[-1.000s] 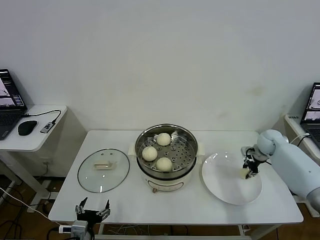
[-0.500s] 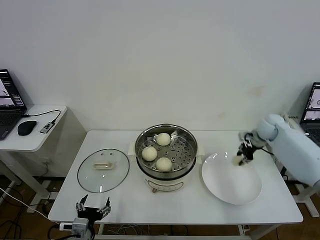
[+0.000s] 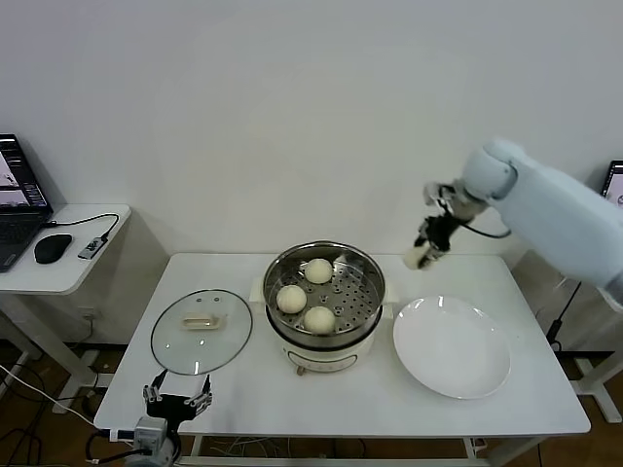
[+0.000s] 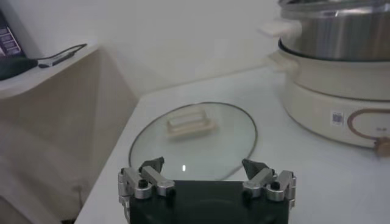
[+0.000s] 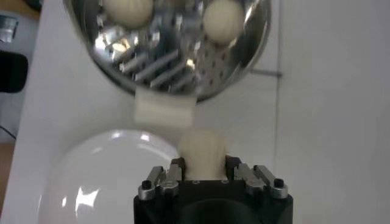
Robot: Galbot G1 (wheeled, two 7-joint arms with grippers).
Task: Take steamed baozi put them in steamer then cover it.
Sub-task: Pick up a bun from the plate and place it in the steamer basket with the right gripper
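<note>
Carrying the fourth baozi [image 5: 203,149], pinched in the right gripper [image 3: 425,249], raised just beside the steamer [image 3: 365,282]; three buns seated inside; cover [image 3: 201,331] left on the table; left gripper [image 4: 207,181] parked, spread

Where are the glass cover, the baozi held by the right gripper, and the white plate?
cover [image 3: 201,332], head view, on the clear glass beside its handle.
held baozi [image 5: 202,150], right wrist view, on the bun's rounded top.
white plate [image 3: 452,347], head view, on its bare centre.
</note>
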